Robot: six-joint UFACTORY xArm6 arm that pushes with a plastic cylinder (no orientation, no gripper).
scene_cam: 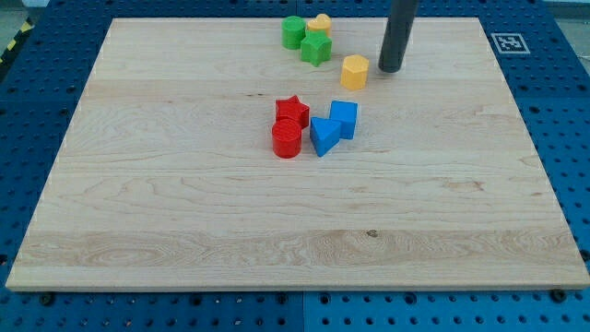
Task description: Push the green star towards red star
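Your green star is a small, chunky block with blunt points, a lighter top face and darker sides, sitting at the far edge of the wooden board, a little right of centre. It touches a green round block on its far-left side and a yellow block just behind it, whose heart shape you can make out though the star hides its lower part. The red star lies nearer to you, around the middle of the board, well apart from the green star, with a red cylinder touching its near side. Just right of those sit a blue triangular block and a blue cube-like block, pressed together. A yellow hexagonal block stands between the green star and my tip, just left of the tip. The rod is a plain dark post carrying nothing, its end resting on the board to the right of the green star, touching no block. No readable writing shows; only a black-and-white square marker sits at the far right corner.
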